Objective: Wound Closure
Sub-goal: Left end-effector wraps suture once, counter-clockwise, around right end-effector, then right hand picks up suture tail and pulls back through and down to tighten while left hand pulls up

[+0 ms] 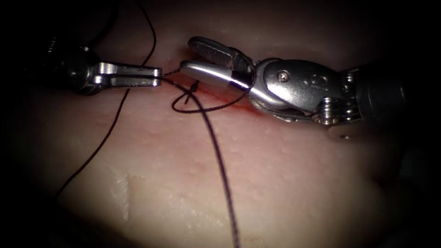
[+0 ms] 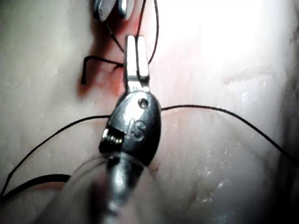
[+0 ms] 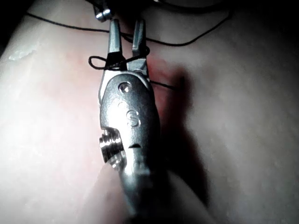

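The pale tissue [image 1: 275,174] carries a reddened cut [image 1: 220,94] near its far edge. My left tool [image 1: 158,76] lies left of the cut, jaws shut on the dark thread [image 1: 220,160] at their tip [image 2: 136,39]. From there a short strand runs to my right tool [image 1: 186,54], which comes in over the cut with its jaws open. A loop of thread [image 3: 100,61] wraps around those open jaws [image 3: 126,25]. Just below them a thread loop [image 1: 202,110] and a short cut end [image 1: 195,85] lie at the cut.
One thick strand runs from my left tool's jaw tips toward the near edge of the tissue. A thinner strand [image 1: 115,115] trails down the left side. Red fluid [image 1: 243,108] stains the cut under the right tool's wrist. The tissue's edges fall into dark surroundings.
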`<state>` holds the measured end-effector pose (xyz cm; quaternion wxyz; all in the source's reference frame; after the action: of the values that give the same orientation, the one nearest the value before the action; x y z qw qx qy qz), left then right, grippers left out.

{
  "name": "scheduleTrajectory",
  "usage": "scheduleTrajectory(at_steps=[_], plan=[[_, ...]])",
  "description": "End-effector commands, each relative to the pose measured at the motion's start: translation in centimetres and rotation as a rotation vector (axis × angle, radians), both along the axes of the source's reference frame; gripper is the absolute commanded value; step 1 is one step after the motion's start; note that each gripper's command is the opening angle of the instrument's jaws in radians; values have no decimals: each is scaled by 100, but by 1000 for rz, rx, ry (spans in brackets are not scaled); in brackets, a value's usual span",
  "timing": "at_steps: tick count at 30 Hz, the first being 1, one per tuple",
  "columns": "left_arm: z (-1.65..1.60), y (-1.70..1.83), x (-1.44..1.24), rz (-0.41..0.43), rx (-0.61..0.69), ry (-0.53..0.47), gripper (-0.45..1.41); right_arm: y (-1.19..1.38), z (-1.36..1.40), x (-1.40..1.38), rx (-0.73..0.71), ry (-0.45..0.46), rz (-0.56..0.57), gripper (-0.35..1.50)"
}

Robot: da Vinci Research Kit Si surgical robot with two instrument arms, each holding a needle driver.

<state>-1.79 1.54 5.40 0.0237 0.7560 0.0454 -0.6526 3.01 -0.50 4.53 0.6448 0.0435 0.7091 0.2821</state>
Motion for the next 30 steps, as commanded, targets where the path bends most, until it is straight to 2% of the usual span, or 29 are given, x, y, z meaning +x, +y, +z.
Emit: scheduleTrajectory(at_steps=[1,7,10,17,23,30], plan=[[2,-11,-8,1,2,-2,-45,-6,4,9,14,-6,14,19],[0,-20,-17,-1,-2,0,-45,0,8,12,26,-82,25,20],[1,-24,-23,-1,-6,-2,-45,4,11,15,36,-136,22,27],[4,-19,-31,-4,0,3,-45,14,19,19,47,-341,-33,39],[5,-17,-30,4,-1,3,-45,14,26,19,25,-471,-81,42],[7,-15,-28,3,4,15,-45,6,39,23,17,-562,-112,46]])
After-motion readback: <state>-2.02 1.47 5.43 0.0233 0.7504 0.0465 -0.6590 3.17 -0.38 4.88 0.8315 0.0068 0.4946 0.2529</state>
